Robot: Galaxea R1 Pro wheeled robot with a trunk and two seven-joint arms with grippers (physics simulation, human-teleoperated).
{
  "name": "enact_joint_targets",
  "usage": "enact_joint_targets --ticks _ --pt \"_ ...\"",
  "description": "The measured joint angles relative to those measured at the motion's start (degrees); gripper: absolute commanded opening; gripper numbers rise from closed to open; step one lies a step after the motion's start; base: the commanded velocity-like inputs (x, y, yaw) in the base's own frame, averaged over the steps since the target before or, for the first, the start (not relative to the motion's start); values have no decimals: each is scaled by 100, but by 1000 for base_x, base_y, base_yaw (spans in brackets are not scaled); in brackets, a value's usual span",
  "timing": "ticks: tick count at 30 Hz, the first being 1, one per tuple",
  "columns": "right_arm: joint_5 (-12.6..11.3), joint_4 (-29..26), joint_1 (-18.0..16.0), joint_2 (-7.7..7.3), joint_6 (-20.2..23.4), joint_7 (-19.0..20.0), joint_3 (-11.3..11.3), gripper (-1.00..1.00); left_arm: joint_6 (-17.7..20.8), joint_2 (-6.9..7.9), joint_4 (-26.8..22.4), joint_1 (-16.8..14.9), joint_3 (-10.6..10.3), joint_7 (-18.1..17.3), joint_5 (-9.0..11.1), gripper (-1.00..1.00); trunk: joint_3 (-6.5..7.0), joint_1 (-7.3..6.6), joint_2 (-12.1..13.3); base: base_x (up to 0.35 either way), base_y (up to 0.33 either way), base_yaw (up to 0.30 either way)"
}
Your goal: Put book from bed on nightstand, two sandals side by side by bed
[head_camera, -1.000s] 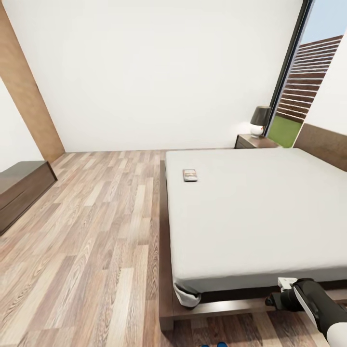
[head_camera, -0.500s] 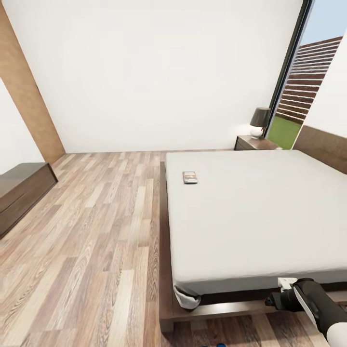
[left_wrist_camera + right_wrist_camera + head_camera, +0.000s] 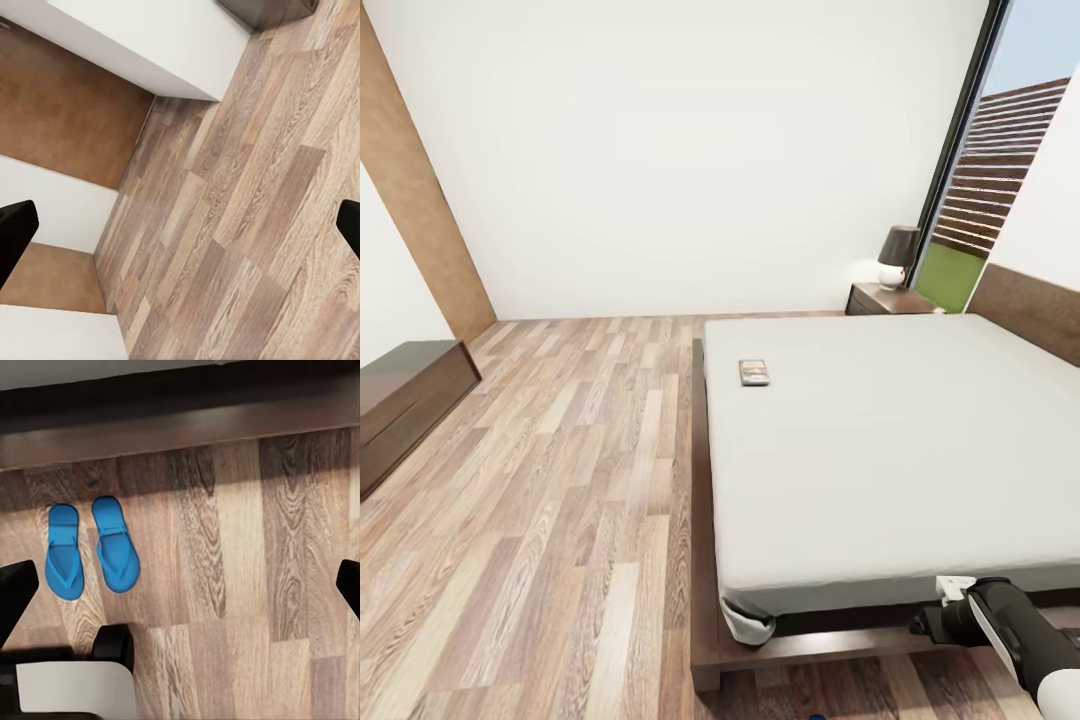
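Note:
The book (image 3: 754, 372) lies flat on the bed's pale mattress (image 3: 880, 440), near its left edge. A dark nightstand (image 3: 882, 298) stands by the bed's far corner. Two blue sandals (image 3: 64, 552) (image 3: 116, 544) lie side by side on the plank floor, close to the dark bed frame (image 3: 180, 427). My right gripper (image 3: 180, 589) hangs open above the floor beside them, with nothing between its fingers. My right arm (image 3: 1005, 630) shows at the foot of the bed. The left gripper (image 3: 180, 229) is open over bare floor.
A lamp (image 3: 899, 255) stands on the nightstand. A low dark bench (image 3: 405, 400) sits against the left wall. Wide plank floor (image 3: 560, 480) runs between bench and bed. A tall window (image 3: 1000, 180) is at the far right. Part of my base (image 3: 75, 686) shows near the sandals.
The whole head view has shifted slightly, with bed and nightstand sliding a little lower in the picture: the camera moved. The book has not moved on the mattress. My right arm holds its pose.

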Motion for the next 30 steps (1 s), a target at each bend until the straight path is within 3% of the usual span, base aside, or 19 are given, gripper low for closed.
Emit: enact_joint_targets --ticks 30 --pt "3 8 0 1 2 -1 2 100 -5 -5 96 5 0 -1 0 100 539 -659 1204 0 0 0"
